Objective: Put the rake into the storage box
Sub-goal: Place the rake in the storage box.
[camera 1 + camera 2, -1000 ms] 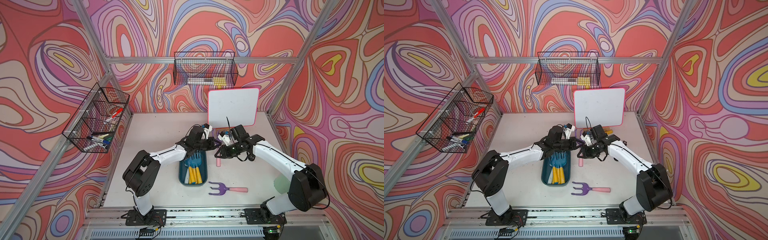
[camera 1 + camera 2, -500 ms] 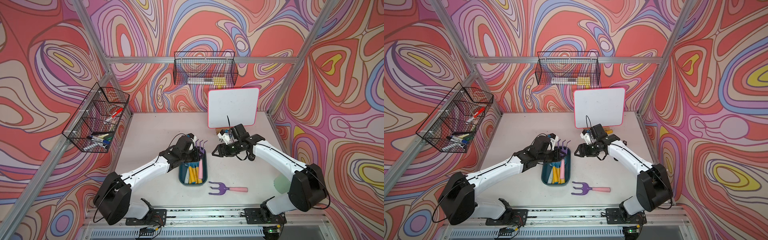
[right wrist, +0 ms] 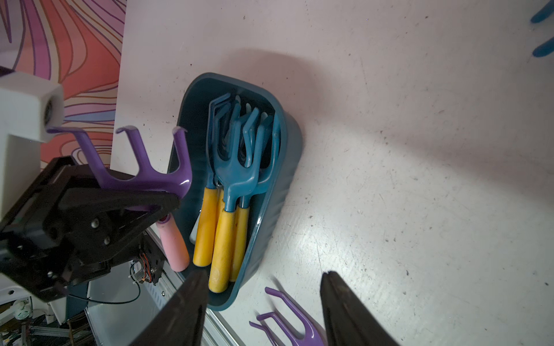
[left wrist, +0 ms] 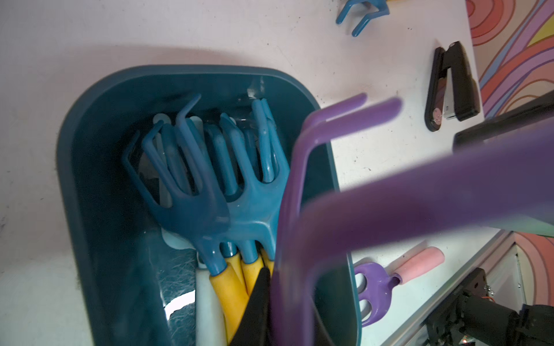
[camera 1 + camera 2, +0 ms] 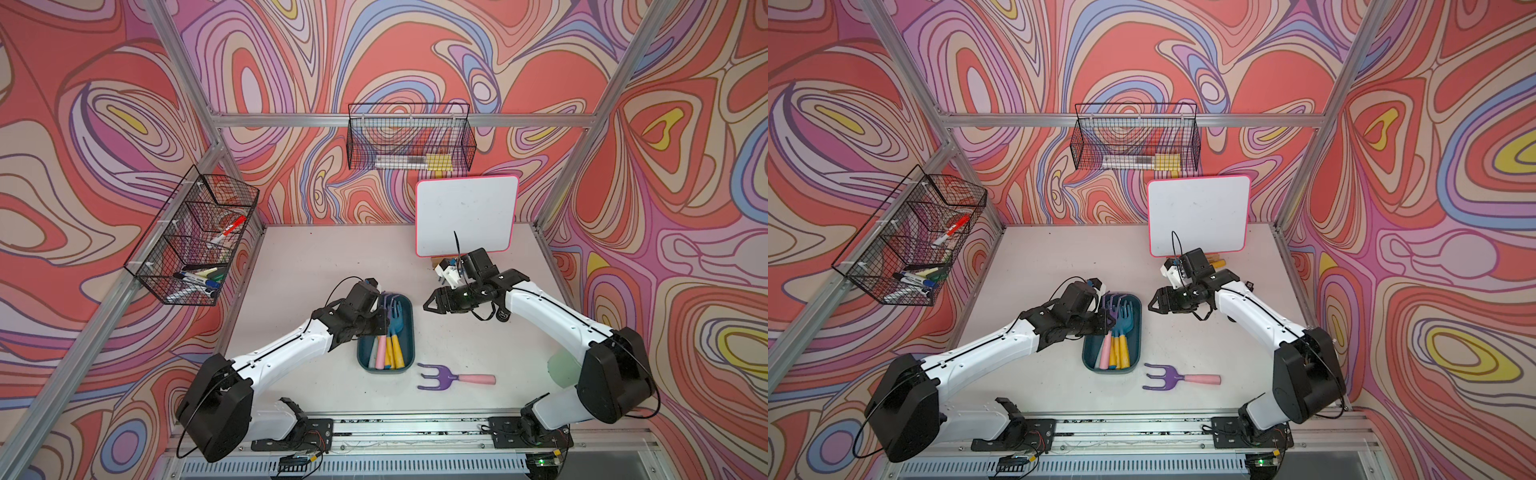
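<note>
Right wrist view: my left jaws pinch the purple rake (image 3: 144, 179) at its neck, over the storage box (image 3: 283, 191) edge; my right jaws hang spread nearby.

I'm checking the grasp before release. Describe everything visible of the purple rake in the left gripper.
The purple rake looks like glossy plastic: three tines hooked at the tips, a pale pink handle. The left gripper is shut on its neck. It hangs lengthwise above the storage box, along the side nearest that arm; handle contact with the box is unclear.
</note>
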`<act>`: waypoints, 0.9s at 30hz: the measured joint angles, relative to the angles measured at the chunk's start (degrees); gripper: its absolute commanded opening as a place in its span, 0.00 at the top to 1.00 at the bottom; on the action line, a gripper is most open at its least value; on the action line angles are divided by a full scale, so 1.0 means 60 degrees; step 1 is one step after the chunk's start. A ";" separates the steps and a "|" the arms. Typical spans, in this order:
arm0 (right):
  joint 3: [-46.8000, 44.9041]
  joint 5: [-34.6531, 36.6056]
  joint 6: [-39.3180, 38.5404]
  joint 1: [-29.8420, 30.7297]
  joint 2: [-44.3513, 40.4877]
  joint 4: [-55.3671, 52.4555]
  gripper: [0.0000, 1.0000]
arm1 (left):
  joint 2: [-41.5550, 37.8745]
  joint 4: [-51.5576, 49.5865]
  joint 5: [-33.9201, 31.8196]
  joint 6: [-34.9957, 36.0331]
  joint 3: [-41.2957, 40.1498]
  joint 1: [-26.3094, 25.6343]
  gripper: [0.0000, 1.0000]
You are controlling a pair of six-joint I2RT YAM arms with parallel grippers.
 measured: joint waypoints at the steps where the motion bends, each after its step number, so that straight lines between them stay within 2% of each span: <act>1: 0.0000 0.0004 0.0000 0.0000 0.0000 0.0011 0.38 | -0.0004 -0.0098 -0.0087 0.0040 0.0000 0.0015 1.00; 10: -0.0004 0.0022 0.0000 0.0000 0.0004 0.0018 0.38 | -0.0007 -0.1818 -0.1501 0.0259 0.0328 0.0044 1.00; 17: -0.0058 0.0051 0.0000 0.0000 0.0011 0.0058 0.38 | 0.0302 -0.3279 -0.2448 0.0102 0.1362 0.0033 1.00; 27: -0.0175 0.0117 0.0000 0.0000 0.0018 0.0124 0.38 | 0.1865 -0.4306 -0.2725 -0.0058 0.2452 -0.0168 1.00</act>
